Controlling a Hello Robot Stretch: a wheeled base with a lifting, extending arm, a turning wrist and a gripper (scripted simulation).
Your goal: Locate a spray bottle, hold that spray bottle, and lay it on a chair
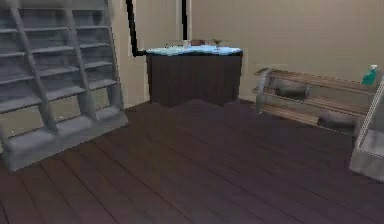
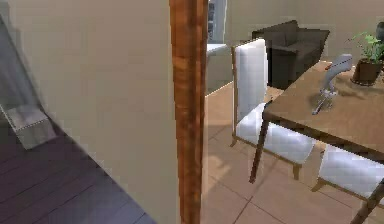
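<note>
Search stage, by all appearances: a small teal object (image 1: 371, 73), in shape and colour probably the spray bottle, stands on top of a low slatted rack (image 1: 315, 80) at the forward view's right, well apart from the robot across a dark plank floor (image 1: 200, 170); tall grey shelving (image 1: 60, 70) lines the left and a blue-topped corner counter (image 1: 195, 70) sits at the back. The bottle has been found, it seems, but not yet reached; the pick-up and the drop-off both lie ahead. The gripper's state cannot be told from these views. The next move likely calls for a drive toward the rack and a turn that brings the arm's side to face it, with the lift raised to the top board. The teal object looks upright, its long axis vertical with the narrower end on top; which way any nozzle points is too small to tell. Past a wooden post (image 2: 187, 100) in the arm side view, a white chair (image 2: 252, 80) is drawn up to a wooden table (image 2: 340, 115); it looks a fair place to lay the bottle.
</note>
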